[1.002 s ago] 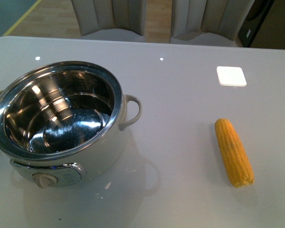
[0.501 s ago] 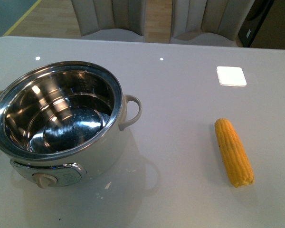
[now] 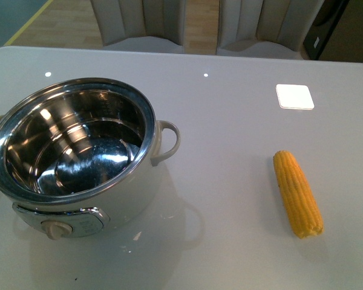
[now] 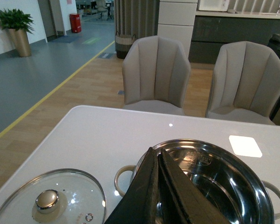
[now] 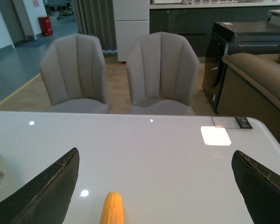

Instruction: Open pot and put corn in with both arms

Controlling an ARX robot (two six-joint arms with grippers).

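Wide white tabletop (image 3: 230,121), the open pot (image 3: 127,199) at left, its glass lid (image 4: 79,191) flat beside it, the corn (image 3: 297,193) lying well apart at right, left pincer (image 4: 155,151) closed and empty short of the pot, right pincer (image 5: 155,154) spread wide, gripping nothing.

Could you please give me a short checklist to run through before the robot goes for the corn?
1. Lid off: ok. The glass lid lies on the table beside the pot.
2. Pot interior free: ok. The steel bowl is empty.
3. Corn accessible: ok. It lies alone on the table, right of the pot.
4. Right gripper ready: ok. Its jaws are wide open, with the corn ahead between them.
5. Left gripper free: ok. It is shut on nothing.
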